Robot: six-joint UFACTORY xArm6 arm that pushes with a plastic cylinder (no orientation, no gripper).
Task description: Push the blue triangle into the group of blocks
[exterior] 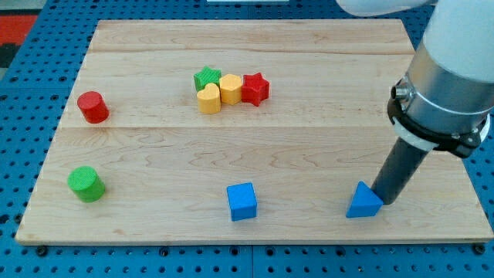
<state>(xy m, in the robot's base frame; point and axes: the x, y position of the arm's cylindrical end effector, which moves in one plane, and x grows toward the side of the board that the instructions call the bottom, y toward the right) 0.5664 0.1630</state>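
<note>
The blue triangle (363, 201) lies near the board's bottom right. My tip (384, 200) stands right against its right side, touching or almost touching it. The group of blocks sits at the upper middle: a green star (206, 78), a yellow heart (208, 100), a yellow hexagon (230, 89) and a red star (255, 89), all pressed together. The group is far up and to the left of the triangle.
A blue cube (242, 201) sits at the bottom middle, left of the triangle. A red cylinder (93, 106) and a green cylinder (86, 184) stand at the left. The wooden board (255, 147) ends just below and to the right of the triangle.
</note>
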